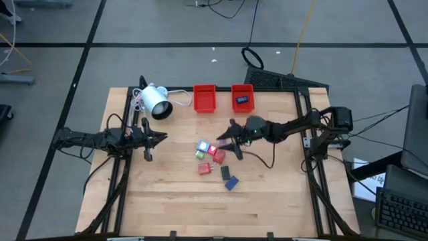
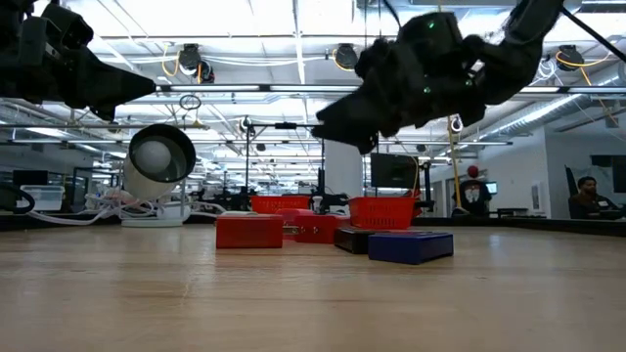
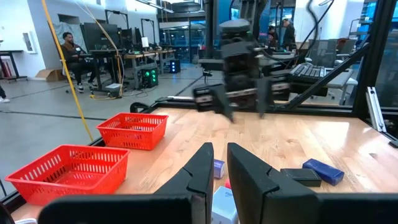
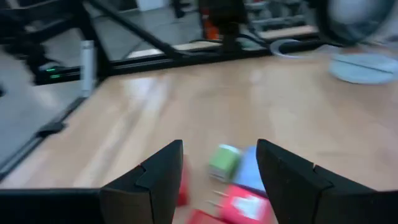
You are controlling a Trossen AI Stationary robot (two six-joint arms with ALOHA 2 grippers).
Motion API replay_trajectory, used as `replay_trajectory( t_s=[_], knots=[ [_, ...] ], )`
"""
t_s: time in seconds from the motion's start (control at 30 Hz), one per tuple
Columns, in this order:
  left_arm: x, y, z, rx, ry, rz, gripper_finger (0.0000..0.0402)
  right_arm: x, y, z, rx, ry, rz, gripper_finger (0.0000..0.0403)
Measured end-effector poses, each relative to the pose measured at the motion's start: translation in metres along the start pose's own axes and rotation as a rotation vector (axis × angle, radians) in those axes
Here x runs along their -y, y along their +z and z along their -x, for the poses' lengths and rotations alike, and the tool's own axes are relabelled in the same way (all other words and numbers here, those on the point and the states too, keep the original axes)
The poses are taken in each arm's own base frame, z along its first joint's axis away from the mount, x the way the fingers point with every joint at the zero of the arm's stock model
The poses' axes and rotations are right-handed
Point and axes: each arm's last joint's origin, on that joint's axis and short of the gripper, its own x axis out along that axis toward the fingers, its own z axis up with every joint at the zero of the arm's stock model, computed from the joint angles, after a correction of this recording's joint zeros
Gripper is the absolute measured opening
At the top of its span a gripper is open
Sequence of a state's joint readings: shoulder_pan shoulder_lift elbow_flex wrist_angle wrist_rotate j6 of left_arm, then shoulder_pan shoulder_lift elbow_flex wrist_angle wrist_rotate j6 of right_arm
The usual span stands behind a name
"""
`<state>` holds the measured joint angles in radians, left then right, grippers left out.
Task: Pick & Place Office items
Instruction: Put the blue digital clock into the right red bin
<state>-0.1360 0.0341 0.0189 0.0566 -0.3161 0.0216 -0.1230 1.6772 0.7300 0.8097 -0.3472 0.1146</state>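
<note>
The office items lie in a loose cluster mid-table: a pale white-blue piece (image 1: pixel 202 145), a green one (image 1: pixel 200 155), red ones (image 1: pixel 215 151) (image 1: pixel 204 169), a black one (image 1: pixel 225 172) and a blue one (image 1: pixel 231 182). My right gripper (image 1: pixel 226 138) hovers open just right of and above the cluster. In its wrist view (image 4: pixel 217 171) the green piece (image 4: pixel 224 162) and a red piece (image 4: pixel 245 205) show between its spread fingers, below them. My left gripper (image 1: pixel 160 138) waits at the table's left, fingers nearly together (image 3: pixel 220 155), holding nothing.
Two red trays (image 1: pixel 204 100) (image 1: pixel 235 91) stand at the far edge; the right one holds a dark blue piece (image 1: pixel 243 100). A white lamp-like device (image 1: pixel 157 102) with a cable sits far left. The near third of the table (image 1: pixel 174 207) is bare wood.
</note>
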Motion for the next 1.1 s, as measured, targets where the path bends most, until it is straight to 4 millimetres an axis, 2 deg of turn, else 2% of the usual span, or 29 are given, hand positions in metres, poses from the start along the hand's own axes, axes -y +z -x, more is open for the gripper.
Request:
replay_trajectory(
  t_s=[0.3, 0.63, 0.83, 1.1],
  knots=[
    [0.0, 0.0, 0.0, 0.0, 0.0, 0.0, 0.0047, -0.069, -0.004, -0.015, 0.027, 0.209, 0.067, 0.0199],
    [0.0, 0.0, 0.0, 0.0, 0.0, 0.0, 0.0047, -0.138, -0.018, -0.015, -0.005, 0.351, 0.148, 0.0199],
    [0.0, 0.0, 0.0, 0.0, 0.0, 0.0, 0.0047, -0.158, -0.025, -0.012, -0.045, 0.41, 0.139, 0.0199],
    [0.0, 0.0, 0.0, 0.0, 0.0, 0.0, 0.0047, -0.16, -0.026, -0.012, -0.045, 0.408, 0.133, 0.0199]
  ],
)
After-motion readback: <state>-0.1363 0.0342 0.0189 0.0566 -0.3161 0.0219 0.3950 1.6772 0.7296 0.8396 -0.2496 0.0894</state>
